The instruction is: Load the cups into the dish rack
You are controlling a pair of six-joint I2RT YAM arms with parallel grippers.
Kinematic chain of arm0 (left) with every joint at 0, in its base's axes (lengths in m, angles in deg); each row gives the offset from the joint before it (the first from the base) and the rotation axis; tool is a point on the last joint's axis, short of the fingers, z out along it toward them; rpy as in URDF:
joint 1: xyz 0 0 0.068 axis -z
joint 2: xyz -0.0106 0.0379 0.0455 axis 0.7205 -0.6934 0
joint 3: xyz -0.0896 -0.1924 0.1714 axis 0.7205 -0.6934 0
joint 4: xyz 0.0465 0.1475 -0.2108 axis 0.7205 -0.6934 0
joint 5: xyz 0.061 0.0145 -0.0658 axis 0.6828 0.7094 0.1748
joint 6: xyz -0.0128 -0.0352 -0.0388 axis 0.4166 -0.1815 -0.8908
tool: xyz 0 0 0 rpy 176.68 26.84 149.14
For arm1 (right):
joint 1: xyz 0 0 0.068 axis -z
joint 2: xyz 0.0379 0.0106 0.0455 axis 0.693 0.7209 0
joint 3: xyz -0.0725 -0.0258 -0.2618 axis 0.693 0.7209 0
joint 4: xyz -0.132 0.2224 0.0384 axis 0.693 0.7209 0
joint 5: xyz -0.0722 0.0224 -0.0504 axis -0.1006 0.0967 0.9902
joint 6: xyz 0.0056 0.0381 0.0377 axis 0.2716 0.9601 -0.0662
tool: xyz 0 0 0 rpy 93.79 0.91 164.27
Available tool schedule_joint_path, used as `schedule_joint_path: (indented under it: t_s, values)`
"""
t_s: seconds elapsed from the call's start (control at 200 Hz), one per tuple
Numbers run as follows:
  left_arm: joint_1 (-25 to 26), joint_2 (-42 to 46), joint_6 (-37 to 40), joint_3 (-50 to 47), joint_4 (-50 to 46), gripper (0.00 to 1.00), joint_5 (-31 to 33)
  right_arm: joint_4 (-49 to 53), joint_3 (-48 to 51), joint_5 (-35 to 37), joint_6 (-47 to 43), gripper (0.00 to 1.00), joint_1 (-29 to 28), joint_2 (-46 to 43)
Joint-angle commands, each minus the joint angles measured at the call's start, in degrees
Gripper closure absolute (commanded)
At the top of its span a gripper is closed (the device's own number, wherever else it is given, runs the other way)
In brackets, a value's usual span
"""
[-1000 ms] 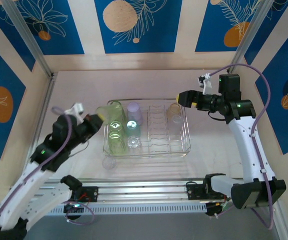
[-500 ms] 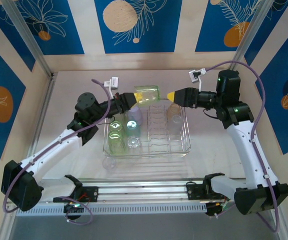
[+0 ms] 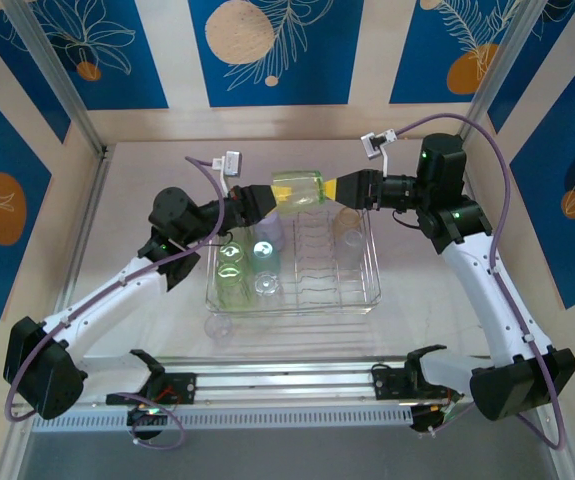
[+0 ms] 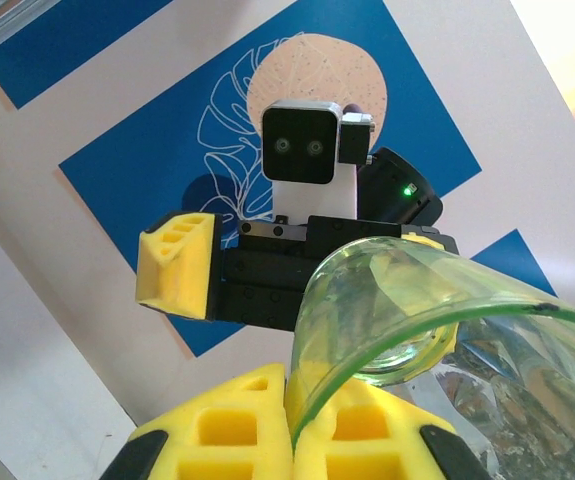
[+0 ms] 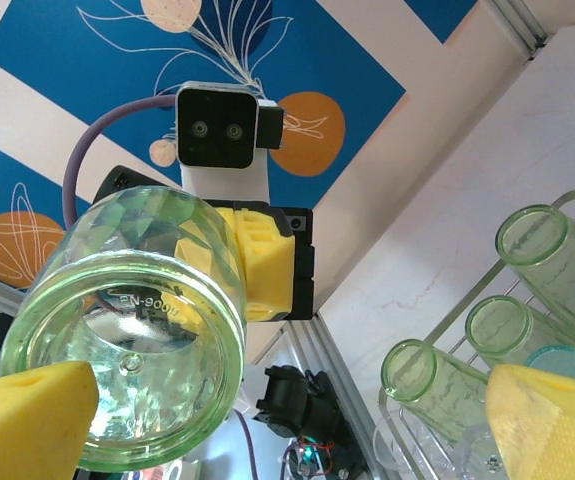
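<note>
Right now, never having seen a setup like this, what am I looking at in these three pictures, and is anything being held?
Two robot arms with yellow two-finger grippers stand at the near edge of a table. One picture looks down from above; the others come from a camera on each wrist. A wire dish rack holds several plastic cups; one clear cup sits outside it. The left gripper pinches a green cup sideways above the rack; the right gripper is open at its base.

Two white arms (image 3: 489,292) with black joints (image 3: 172,215), lilac cables (image 5: 87,145), small green lights (image 3: 457,212) and blocky yellow fingers (image 4: 177,262).
</note>
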Motion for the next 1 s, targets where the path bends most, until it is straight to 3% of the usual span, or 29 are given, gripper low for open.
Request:
schedule_joint_path:
  t_s: [0.0,0.245,0.64,0.81,0.995]
  values:
    - [0.8,-0.8,-0.3,-0.5,2.7,1.00,-0.6,-1.7,1.6,0.5,1.8,0.01,1.3,-2.5]
    - [0.8,-1.3,-0.6,-1.1,3.4,1.00,-0.4,-8.1,5.3,-1.2,7.5,0.01,4.2,-5.3]
    - [1.6,-2.8,-0.9,-0.6,4.1,1.00,-0.7,-4.0,1.5,-2.6,3.7,0.00,-3.4,0.8]
    - [1.7,-3.0,-0.5,-0.7,3.5,1.00,-0.9,-5.2,0.7,-3.5,4.6,0.06,-3.6,1.9]
    - [1.7,-3.4,-0.4,-0.8,3.6,1.00,-1.0,-5.2,0.4,-4.3,4.0,0.21,-3.7,2.2]
